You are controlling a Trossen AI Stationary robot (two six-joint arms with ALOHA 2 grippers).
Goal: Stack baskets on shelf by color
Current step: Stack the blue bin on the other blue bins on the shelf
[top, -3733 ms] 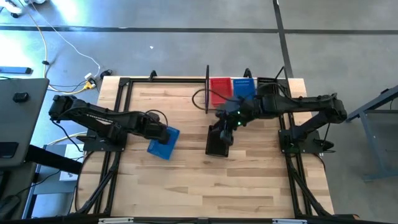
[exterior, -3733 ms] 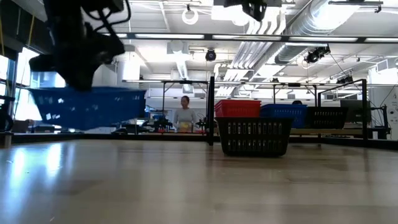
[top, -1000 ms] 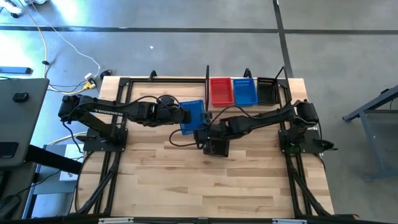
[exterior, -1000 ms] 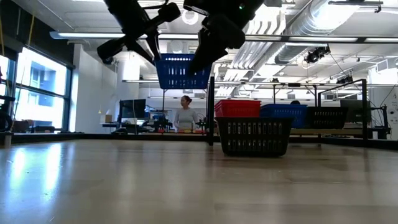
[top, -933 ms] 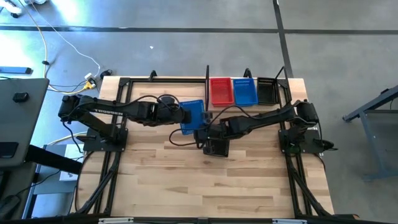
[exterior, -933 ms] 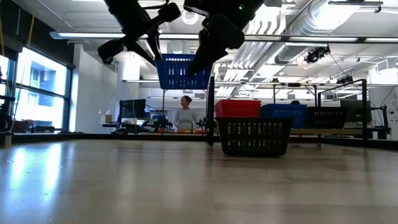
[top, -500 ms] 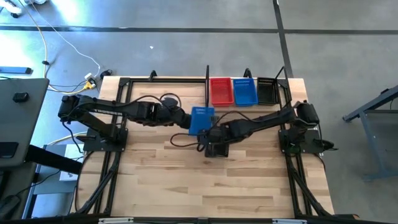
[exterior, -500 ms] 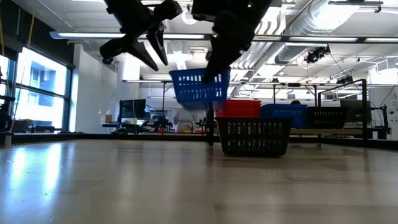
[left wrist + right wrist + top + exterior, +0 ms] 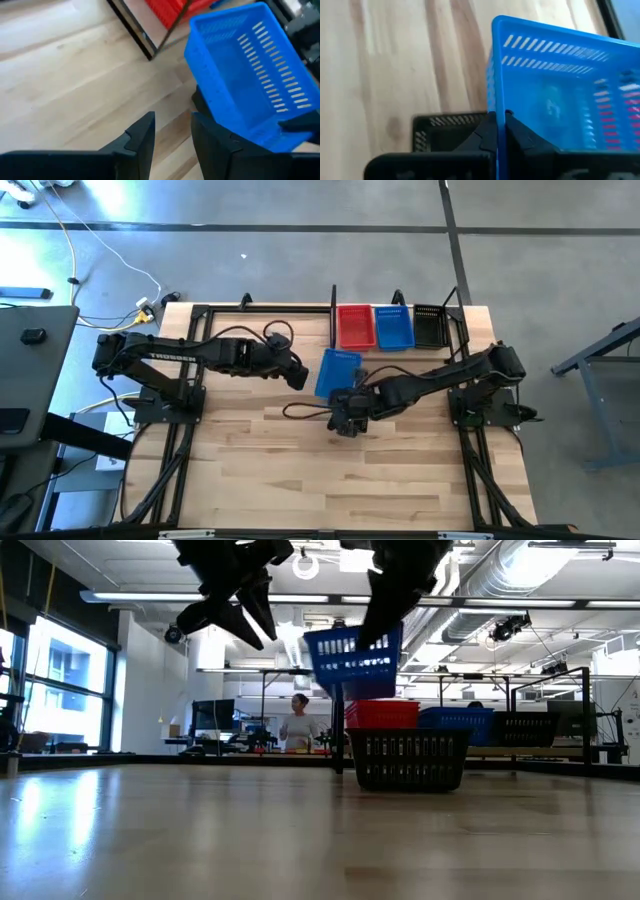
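A blue basket (image 9: 337,370) hangs tilted in the air just in front of the shelf's left end, and my right gripper (image 9: 347,396) is shut on it. Just left of it, my left gripper (image 9: 300,377) stands open and apart from it; its own wrist view shows its fingers (image 9: 172,137) holding nothing. On the shelf's floor a red basket (image 9: 355,327), a blue basket (image 9: 393,327) and a black basket (image 9: 428,327) stand side by side. Another black basket (image 9: 410,760) rests on the table under my right arm. My right gripper pinches one wall of the blue basket at its rim (image 9: 498,112), one finger inside the basket and one outside. That wall is at the basket's end toward the table's near edge. The fingers slant down from above. The basket hangs tilted, clear of the table and of the black basket (image 9: 451,131).
The shelf's thin black post (image 9: 340,720) stands close behind the hanging basket. Black arm-mount frames run along the table's left (image 9: 190,380) and right (image 9: 465,400) sides. Bare wooden tabletop (image 9: 320,480) fills the near half. A person (image 9: 297,725) stands far off in the room.
My left gripper has risen and moved a little toward the table's middle, opened and let go of the blue basket. My right gripper, still shut on the basket, has carried it toward the table's right, nearer the shelf. The basket dipped and tilted on the way.
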